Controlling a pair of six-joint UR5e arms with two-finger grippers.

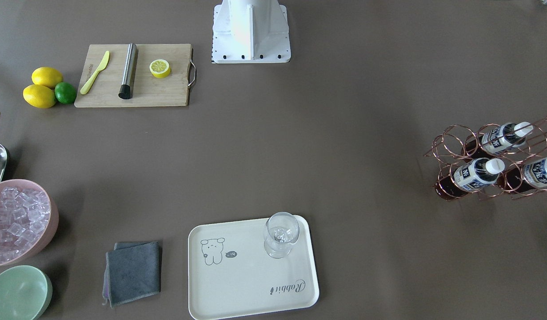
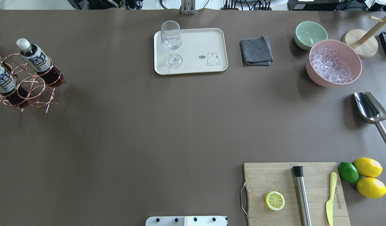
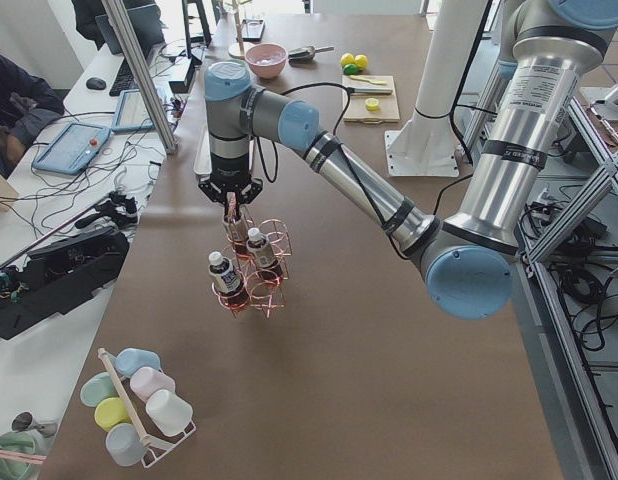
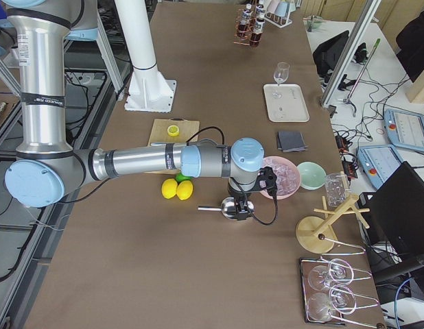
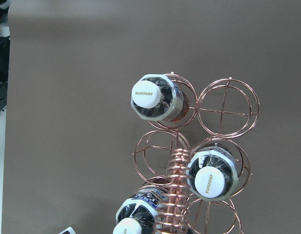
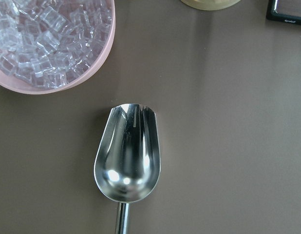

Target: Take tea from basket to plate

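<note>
Tea (image 5: pixel 155 97) cap reads SUNTORY; plate (image 1: pixel 242 280) reads Rabbit (cursive script).

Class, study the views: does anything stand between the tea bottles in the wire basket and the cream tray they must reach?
The table between basket and tray shows nothing in the way. Only a glass stands on the tray's end nearer the basket; the rest of the tray is free.
</note>
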